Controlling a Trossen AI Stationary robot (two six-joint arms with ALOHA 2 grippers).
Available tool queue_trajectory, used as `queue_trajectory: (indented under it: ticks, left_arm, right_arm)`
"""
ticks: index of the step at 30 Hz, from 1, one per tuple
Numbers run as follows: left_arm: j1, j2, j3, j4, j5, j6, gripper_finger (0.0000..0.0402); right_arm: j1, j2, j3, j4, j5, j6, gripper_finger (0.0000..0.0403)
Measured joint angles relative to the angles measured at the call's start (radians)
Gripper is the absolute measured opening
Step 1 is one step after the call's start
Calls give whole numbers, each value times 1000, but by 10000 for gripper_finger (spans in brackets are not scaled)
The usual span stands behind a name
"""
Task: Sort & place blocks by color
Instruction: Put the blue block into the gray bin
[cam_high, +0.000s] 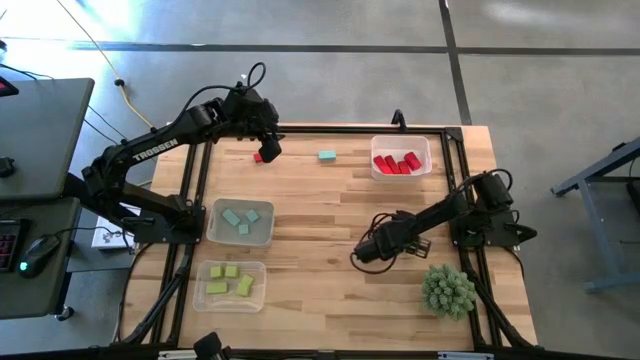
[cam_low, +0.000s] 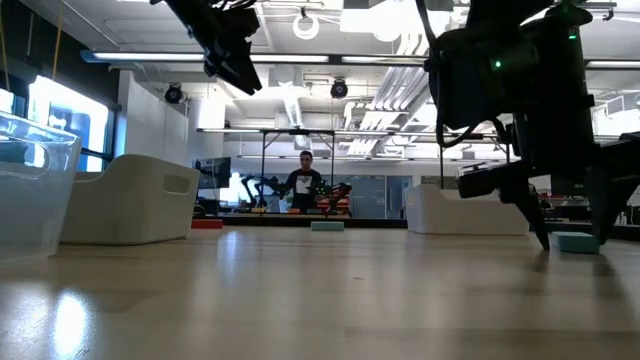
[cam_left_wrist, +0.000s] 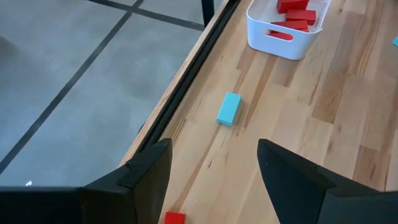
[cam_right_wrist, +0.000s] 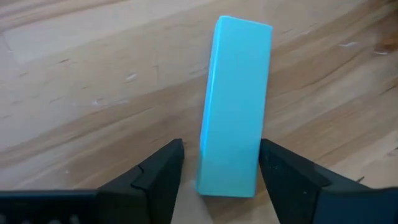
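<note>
Already, most blocks are seen sorted: red ones in the white tray (cam_high: 426, 146), teal ones in one clear tray (cam_high: 262, 236), yellow-green ones in another (cam_high: 256, 293).

The right claw (cam_right_wrist: 221, 163) is held open low over the bench (cam_high: 320, 290), its fingers (cam_right_wrist: 158, 171) set on either side of a teal bar (cam_right_wrist: 235, 106) lying flat near mid-bench. The bar's near end sits just between the fingertips and is not yet gripped; most of its length is left beyond them.

A shallow hold is judged the main risk: were the claw closed here, only the bar's end would be pinched, and the bar could be pivoted or squeezed out along the wood.

At the far edge, the left claw (cam_left_wrist: 214, 165) is held open above the bench, with a red block (cam_left_wrist: 175, 218) just below it and a second teal block (cam_left_wrist: 229, 108) well ahead, toward the white tray. That red block lies close to the bench rim and could be knocked off by a misjudged descent.
</note>
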Motion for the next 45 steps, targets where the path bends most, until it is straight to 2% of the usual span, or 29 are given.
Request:
queue_trajectory:
  ticks: [11, 16, 25, 30, 33, 38, 45]
  left_arm:
    - [0, 0, 0, 0, 0, 0, 227]
    - [0, 0, 0, 0, 0, 0, 227]
    - [0, 0, 0, 0, 0, -23, 227]
    - [0, 0, 0, -1, 0, -35, 227]
    - [0, 0, 0, -2, 8, -70, 227]
    - [0, 0, 0, -26, 99, -143, 227]
    - [0, 0, 0, -80, 220, -301, 227]
  right_arm:
    - [-2, 9, 0, 0, -23, -28, 104]
    - [-1, 8, 1, -2, -30, -33, 100]
    - [2, 8, 110, -36, -15, -107, 96]
    - [0, 8, 166, -38, 37, -173, 96]
    - [0, 7, 208, -41, 76, -227, 96]
    - [-14, 6, 289, -68, 158, -364, 96]
    - [-100, 5, 414, -199, 199, -711, 96]
